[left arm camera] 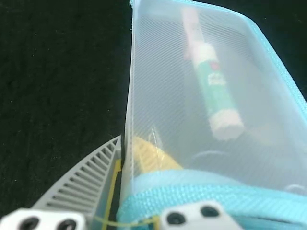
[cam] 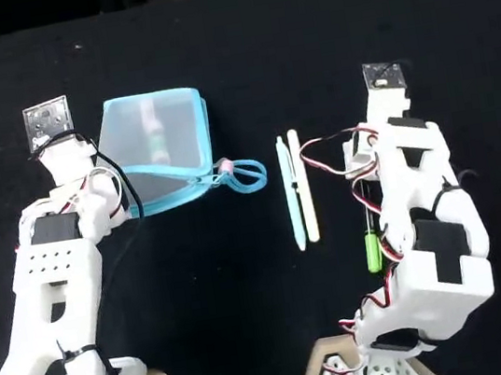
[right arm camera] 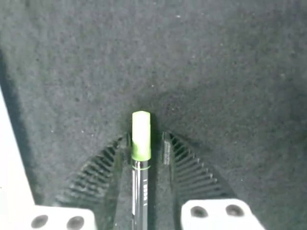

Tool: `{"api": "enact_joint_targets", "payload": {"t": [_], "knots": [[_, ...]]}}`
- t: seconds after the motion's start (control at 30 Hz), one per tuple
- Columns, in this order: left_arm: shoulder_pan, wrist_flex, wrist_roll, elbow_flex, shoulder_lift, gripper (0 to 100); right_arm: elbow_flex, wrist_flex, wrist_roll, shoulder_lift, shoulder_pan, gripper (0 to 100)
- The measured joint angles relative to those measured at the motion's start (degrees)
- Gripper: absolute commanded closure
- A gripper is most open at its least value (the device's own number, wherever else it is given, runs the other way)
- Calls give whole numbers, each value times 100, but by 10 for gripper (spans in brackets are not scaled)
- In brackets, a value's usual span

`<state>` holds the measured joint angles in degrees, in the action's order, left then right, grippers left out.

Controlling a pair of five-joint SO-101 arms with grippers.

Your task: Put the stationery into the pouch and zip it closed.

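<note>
On the black felt-covered table [cam: 210,43], the left gripper [cam: 117,190] [left arm camera: 125,143] is pressed together on the translucent light-blue mesh pouch [cam: 180,127] [left arm camera: 168,96]. It nips one side wall by the zip edge: a grey ribbed finger [left arm camera: 86,187] lies outside the mesh, and the other finger shows yellowish through it. In the high view the pouch spreads from that gripper toward 1 o'clock. A green-and-white tube [cam: 156,137] [left arm camera: 216,91] lies inside it, well apart from the pinch. The pouch's blue zip-pull loop [cam: 247,175] trails on the table at the pouch's 4 o'clock corner.

At 3 o'clock of the pouch, a pale mint pen [cam: 290,196] and a cream pen [cam: 303,184] lie side by side, running 12 to 6.

Further toward 3 o'clock, beneath the right arm, a black pen with a lime-green cap [cam: 372,251] [right arm camera: 141,134] lies parallel to the pair. The right gripper [right arm camera: 146,143] is slightly spread and straddles it. The capped end sits level with the fingertips, against one finger [right arm camera: 112,165], with a thin gap to the other.
</note>
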<state>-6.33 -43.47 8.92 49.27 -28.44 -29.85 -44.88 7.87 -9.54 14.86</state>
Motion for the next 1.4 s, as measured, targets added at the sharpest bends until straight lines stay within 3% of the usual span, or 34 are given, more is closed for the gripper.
{"api": "enact_joint_targets", "payload": {"t": [0.47,0.57,0.87,1.03,1.4], "knots": [[0,0,0,0,0,970,0,0,0,-35,0,880],[0,0,0,0,0,970,53,-9,9,-149,0,989],[0,0,0,0,0,970,53,-18,0,-88,132,988],[0,0,0,0,0,970,-633,88,0,853,132,988],[0,0,0,0,0,970,-695,-431,0,3569,88,987]]}}
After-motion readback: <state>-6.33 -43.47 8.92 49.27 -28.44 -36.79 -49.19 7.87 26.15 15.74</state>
